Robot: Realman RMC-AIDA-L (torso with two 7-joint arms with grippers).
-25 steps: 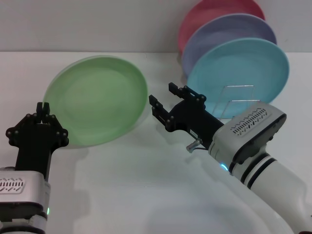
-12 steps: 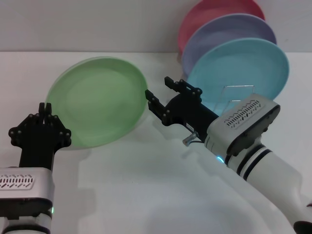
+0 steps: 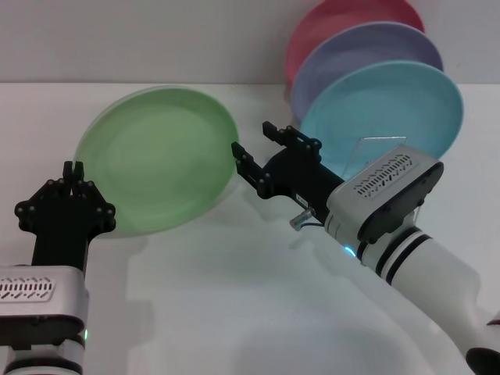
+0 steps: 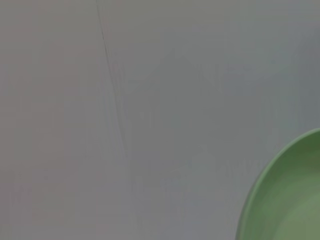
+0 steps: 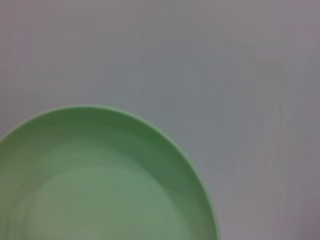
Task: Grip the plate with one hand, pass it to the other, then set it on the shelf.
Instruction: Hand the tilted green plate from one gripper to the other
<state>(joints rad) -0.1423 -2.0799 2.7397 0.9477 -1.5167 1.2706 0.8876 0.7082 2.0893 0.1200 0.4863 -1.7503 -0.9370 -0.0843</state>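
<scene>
The light green plate is held tilted up above the white table. My left gripper is shut on its lower left rim. My right gripper is open, its fingers right beside the plate's right rim; I cannot tell if they touch it. The plate's rim shows in the left wrist view, and the plate fills the lower part of the right wrist view. The silver wire shelf stands behind my right arm, partly hidden by it.
A turquoise plate, a lavender plate and a pink plate stand upright in the shelf at the back right. A grey wall runs behind the table.
My right gripper has moved left, from a gap away to right beside the green plate's right rim. The left gripper and plate have barely moved.
</scene>
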